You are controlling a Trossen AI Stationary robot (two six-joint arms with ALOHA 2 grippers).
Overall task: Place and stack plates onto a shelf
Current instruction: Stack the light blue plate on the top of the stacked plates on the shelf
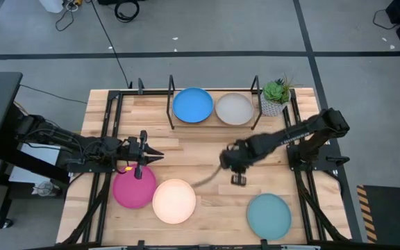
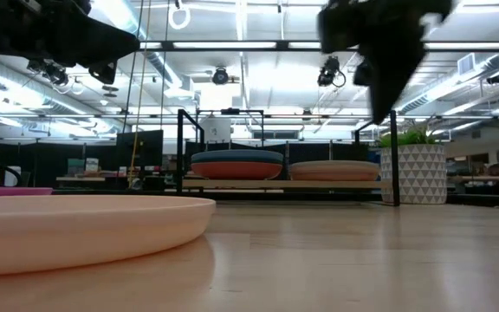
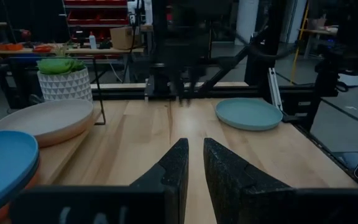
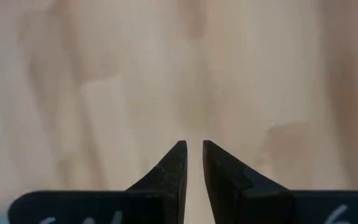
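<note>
The shelf (image 1: 214, 123) stands at the table's far middle. On it a blue plate (image 1: 193, 105) lies on top of an orange one (image 2: 236, 171), and beside them is a tan plate (image 1: 234, 109). A magenta plate (image 1: 132, 189), a cream plate (image 1: 174, 201) and a light teal plate (image 1: 269, 215) lie flat on the table near its front edge. My left gripper (image 1: 158, 154) is shut and empty, level, above the magenta plate's far edge. My right gripper (image 1: 238, 178) is shut and empty, pointing down over bare wood at mid-table.
A small potted green plant (image 1: 276, 97) stands at the shelf's right end. Black frame rails (image 1: 110, 139) run along the table's left and right sides. Bare wood (image 1: 214, 149) lies between the shelf and the three plates at the front.
</note>
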